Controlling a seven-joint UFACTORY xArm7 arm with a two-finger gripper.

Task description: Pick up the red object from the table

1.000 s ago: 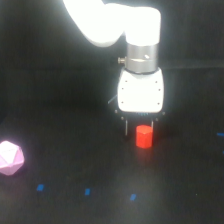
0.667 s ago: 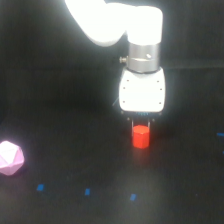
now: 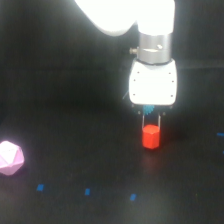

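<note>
The red object [image 3: 151,137], a small bright red stubby block, is at the exterior view's right of centre, on or just above the black table [image 3: 75,100]; I cannot tell which. My gripper [image 3: 151,124] hangs straight down from the white arm, right over the block. Its two thin dark fingers [image 3: 144,120] straddle the block's upper part and press on its sides, so it is shut on the block. The block's lower half shows below the fingertips.
A larger pink faceted polyhedron [image 3: 10,157] lies at the exterior view's far left. A bit of blue [image 3: 148,108] shows under the gripper body. Small blue marks [image 3: 87,191] dot the table near the front.
The gripper has shifted toward the exterior view's right, and the red block has moved the same way with it. The pink polyhedron has stayed put.
</note>
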